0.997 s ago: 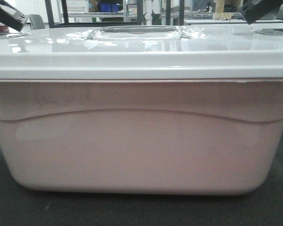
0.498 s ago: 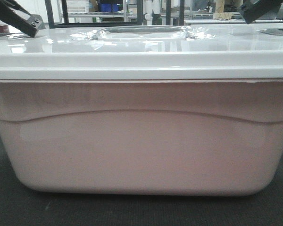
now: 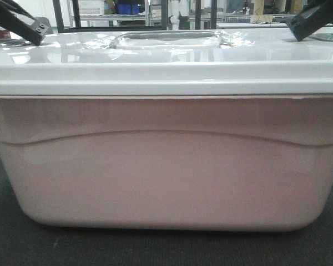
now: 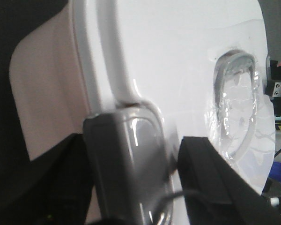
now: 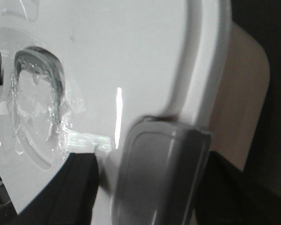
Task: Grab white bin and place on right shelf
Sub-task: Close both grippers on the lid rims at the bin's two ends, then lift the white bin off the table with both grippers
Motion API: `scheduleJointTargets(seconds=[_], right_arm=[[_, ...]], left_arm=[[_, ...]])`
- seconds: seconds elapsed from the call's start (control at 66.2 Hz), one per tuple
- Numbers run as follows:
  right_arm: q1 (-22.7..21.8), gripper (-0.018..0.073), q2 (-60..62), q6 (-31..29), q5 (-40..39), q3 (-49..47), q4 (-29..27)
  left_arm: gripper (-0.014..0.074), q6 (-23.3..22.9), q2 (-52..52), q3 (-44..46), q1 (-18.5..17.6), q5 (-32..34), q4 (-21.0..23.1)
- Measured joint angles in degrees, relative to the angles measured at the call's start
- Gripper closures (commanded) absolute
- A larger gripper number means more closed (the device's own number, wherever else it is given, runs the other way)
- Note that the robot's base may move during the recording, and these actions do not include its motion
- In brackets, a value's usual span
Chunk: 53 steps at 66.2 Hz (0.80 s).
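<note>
Bin [image 3: 166, 172] between left claw [image 4: 136, 145], right claw [image 5: 152, 159]

Front low, close, both wrists seemingly over lid [image 4: 178, 56]

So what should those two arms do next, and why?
Probably close both tools. The left tool and right tool each straddle a grey latch at opposite ends of the white bin, with gaps showing inside their jaws, so neither seems to grip yet. The bin rests on the dark floor.
</note>
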<state>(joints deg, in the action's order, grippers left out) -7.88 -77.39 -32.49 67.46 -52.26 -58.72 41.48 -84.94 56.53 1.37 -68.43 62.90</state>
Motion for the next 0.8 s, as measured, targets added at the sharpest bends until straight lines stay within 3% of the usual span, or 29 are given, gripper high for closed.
scheduleJointTargets(seconds=[0.438,0.801], right_arm=[[-0.24,0.0148,0.00,0.21,0.00,0.09,-0.11],[-0.46,0.0148,-0.47,-3.50,-2.39,0.13,-4.89]], left_arm=[[0.0419,-0.90,0.00,0.00,0.10,0.09,0.22],[0.0420,-1.02,0.00,0.00,0.22,0.42,0.78]])
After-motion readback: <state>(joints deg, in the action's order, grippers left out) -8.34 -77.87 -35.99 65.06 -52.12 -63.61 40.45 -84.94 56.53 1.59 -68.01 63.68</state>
